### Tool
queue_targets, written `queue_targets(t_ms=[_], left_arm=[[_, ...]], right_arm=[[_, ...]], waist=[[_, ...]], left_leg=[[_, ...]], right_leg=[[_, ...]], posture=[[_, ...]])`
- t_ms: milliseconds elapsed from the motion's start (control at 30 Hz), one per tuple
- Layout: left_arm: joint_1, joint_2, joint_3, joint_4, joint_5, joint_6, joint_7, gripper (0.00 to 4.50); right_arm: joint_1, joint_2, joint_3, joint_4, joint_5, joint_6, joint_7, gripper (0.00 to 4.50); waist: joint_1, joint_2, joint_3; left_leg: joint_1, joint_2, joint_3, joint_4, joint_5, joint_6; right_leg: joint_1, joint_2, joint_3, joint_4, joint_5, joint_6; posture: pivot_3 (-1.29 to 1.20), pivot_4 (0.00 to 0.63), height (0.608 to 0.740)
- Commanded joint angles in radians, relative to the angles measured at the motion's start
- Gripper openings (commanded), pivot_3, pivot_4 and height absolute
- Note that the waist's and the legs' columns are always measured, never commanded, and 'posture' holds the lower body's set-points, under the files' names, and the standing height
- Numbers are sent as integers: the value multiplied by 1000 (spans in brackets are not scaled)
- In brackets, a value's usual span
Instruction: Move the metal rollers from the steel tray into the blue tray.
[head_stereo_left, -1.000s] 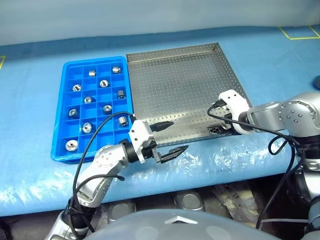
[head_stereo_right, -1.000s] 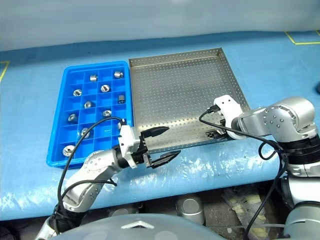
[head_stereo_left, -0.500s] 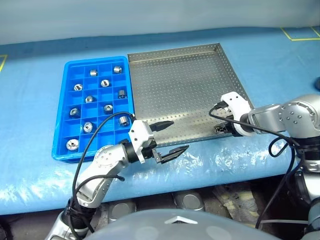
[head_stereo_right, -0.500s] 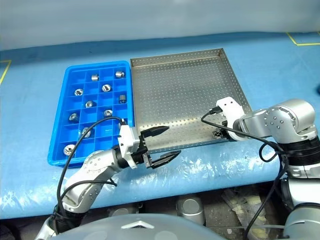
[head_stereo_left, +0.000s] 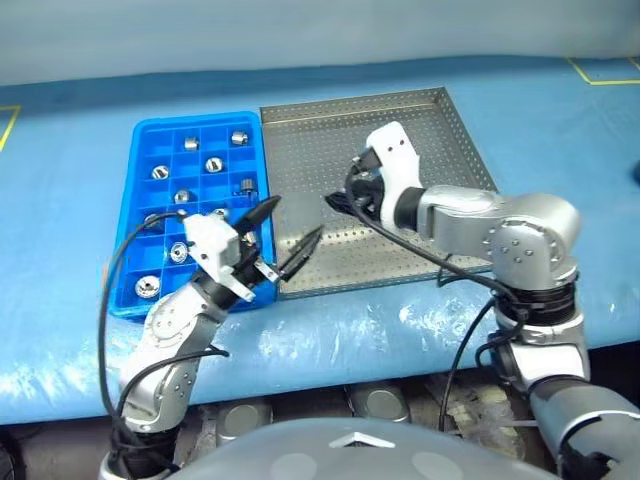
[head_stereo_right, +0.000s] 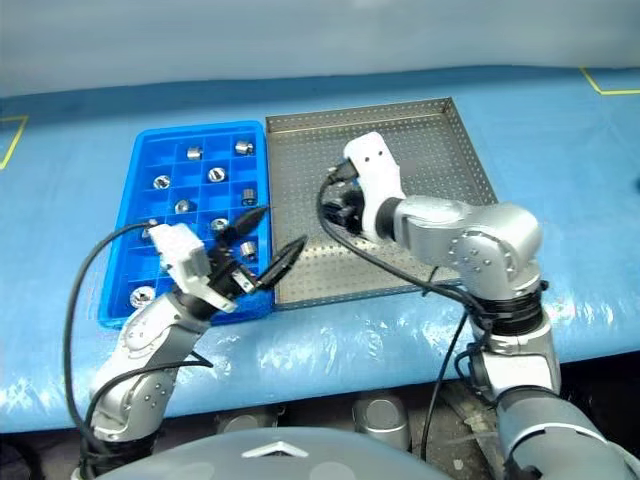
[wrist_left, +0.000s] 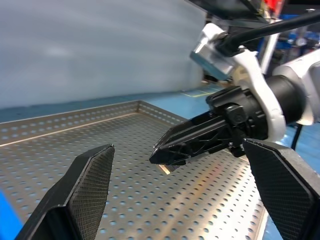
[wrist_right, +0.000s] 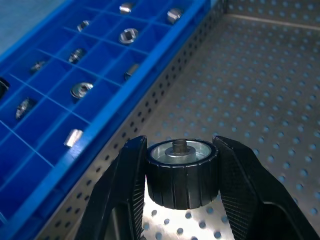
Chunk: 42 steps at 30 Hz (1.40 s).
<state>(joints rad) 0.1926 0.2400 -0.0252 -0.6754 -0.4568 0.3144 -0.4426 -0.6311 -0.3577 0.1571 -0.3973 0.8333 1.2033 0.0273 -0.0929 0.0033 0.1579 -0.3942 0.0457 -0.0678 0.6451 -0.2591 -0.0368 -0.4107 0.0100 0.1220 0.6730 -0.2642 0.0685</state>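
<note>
My right tool (wrist_right: 181, 200) pinches a dark-rimmed roller (wrist_right: 181, 172) above the steel tray (head_stereo_left: 440, 130); my left tool (head_stereo_left: 282, 232), wide and empty, hovers at nine o'clock and could collide near the blue tray (head_stereo_left: 140, 160).

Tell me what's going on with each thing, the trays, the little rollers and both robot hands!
steel tray: perforated floor bare, no loose rollers seen in it.
blue tray: about ten compartments hold metal rollers, one apiece; the rest are empty.
right gripper: shut on a dark-rimmed roller, held above the steel tray.
left gripper: open, holding nothing, near the seam between the trays.
</note>
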Motion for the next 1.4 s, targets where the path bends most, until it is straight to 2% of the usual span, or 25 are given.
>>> queue_targets(t_ms=[33, 200, 367, 600, 900, 933, 1133, 1167, 1300, 1400], left_arm=[[96, 6, 108, -108, 26, -39, 74, 4500], [288, -7, 220, -179, 102, -104, 138, 4500], [467, -53, 307, -219, 83, -178, 141, 4500], [609, -126, 269, -215, 109, -256, 143, 4500], [594, -101, 197, -207, 96, -242, 121, 4500], [584, -94, 192, -204, 95, -236, 121, 4500], [500, -40, 162, -187, 69, -191, 100, 4500], [481, -29, 158, -183, 63, -180, 97, 4500], [383, 14, 138, -164, 43, -137, 80, 4500], [300, 43, 116, -139, 33, -106, 65, 4500]], right_arm=[[2, 73, 110, -6, -137, -211, 85, 1728], [52, 205, 233, 96, -274, -445, 209, 1728], [90, 295, 308, 213, -345, -563, 320, 1728], [151, 326, 367, 294, -413, -595, 423, 1728], [213, 299, 369, 317, -478, -531, 459, 1728], [215, 298, 362, 311, -477, -522, 460, 2464], [215, 324, 251, 213, -426, -450, 421, 4345], [210, 327, 226, 191, -414, -434, 413, 4461], [184, 309, 98, 92, -379, -375, 366, 4461], [175, 230, 39, 39, -419, -359, 333, 4461]], waist=[[13, 0, 0], [55, -1, 0], [97, -3, 0], [142, -4, -1], [158, -4, -1], [160, -5, -1], [159, -5, -1], [155, -4, -1], [140, -4, -1], [121, -4, -1]], left_leg=[[0, 0, 0, 0, 0, 0], [0, 0, -2, 0, 0, 0], [0, 0, -1, 0, 0, -1], [1, 0, -4, -1, 0, -1], [1, 0, -4, -1, 0, -1], [1, 0, -4, -1, 0, -1], [1, 0, -4, -1, 0, -1], [1, 0, -4, -1, 0, -1], [1, 0, -4, -1, 0, -1], [1, 0, -4, -1, 0, -1]], right_leg=[[0, 0, 0, 0, 0, -1], [0, 0, -2, 1, 0, -3], [0, -1, -3, 0, -1, -4], [1, -1, -6, 1, -7, -8], [0, 0, -6, 1, -8, -9], [1, -1, -6, 1, -8, -9], [0, -1, -6, 1, -8, -8], [0, 0, -6, 1, -8, -8], [0, 0, -7, 1, -7, -7], [1, -1, -7, 2, -5, -4]], posture=[[119, 150, 740], [211, 150, 740], [290, 150, 740], [347, 150, 740], [325, 150, 740], [309, 150, 740], [235, 150, 740], [218, 150, 740], [156, 150, 740], [111, 150, 740]])
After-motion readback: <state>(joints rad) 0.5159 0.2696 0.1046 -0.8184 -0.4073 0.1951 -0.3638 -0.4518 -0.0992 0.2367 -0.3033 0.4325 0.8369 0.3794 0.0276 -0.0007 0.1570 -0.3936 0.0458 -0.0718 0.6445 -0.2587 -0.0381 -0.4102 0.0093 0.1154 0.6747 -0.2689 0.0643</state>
